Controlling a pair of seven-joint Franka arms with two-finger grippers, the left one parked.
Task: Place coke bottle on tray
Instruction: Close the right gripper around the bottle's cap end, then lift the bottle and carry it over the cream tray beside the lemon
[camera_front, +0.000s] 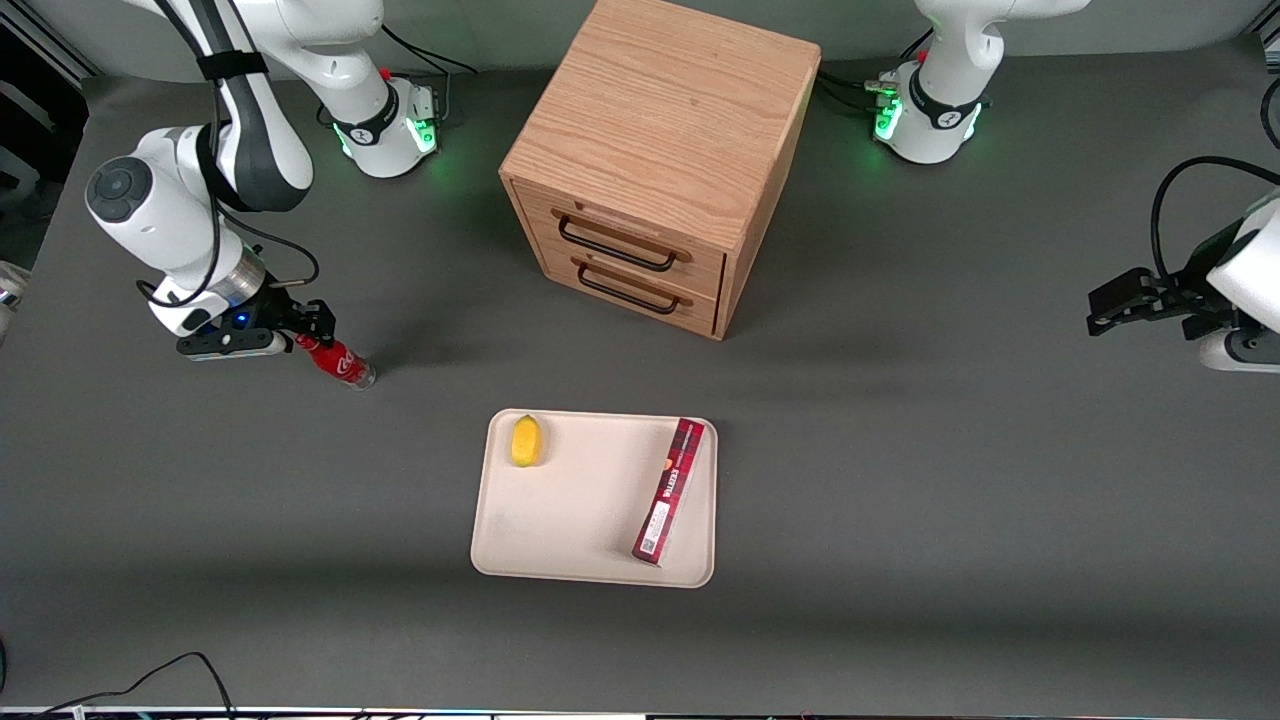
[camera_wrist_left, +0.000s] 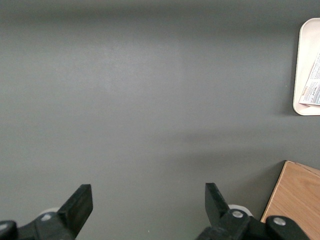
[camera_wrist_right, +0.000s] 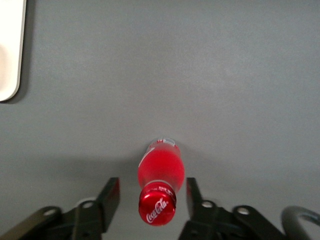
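The coke bottle (camera_front: 341, 363), small and red with a red cap and clear base, stands on the grey table toward the working arm's end, well apart from the tray. My right gripper (camera_front: 308, 330) is at the bottle's cap. In the right wrist view the gripper (camera_wrist_right: 152, 184) is open, one finger on each side of the bottle (camera_wrist_right: 159, 170) near its cap, with a gap showing on both sides. The cream-beige tray (camera_front: 580, 520) lies nearer the front camera at the table's middle. Its edge shows in the right wrist view (camera_wrist_right: 10, 50) and in the left wrist view (camera_wrist_left: 306, 65).
On the tray lie a yellow lemon (camera_front: 526, 440) and a long red box (camera_front: 668, 490). A wooden two-drawer cabinet (camera_front: 650, 150) stands farther from the front camera than the tray. A black cable (camera_front: 150, 680) lies at the table's front edge.
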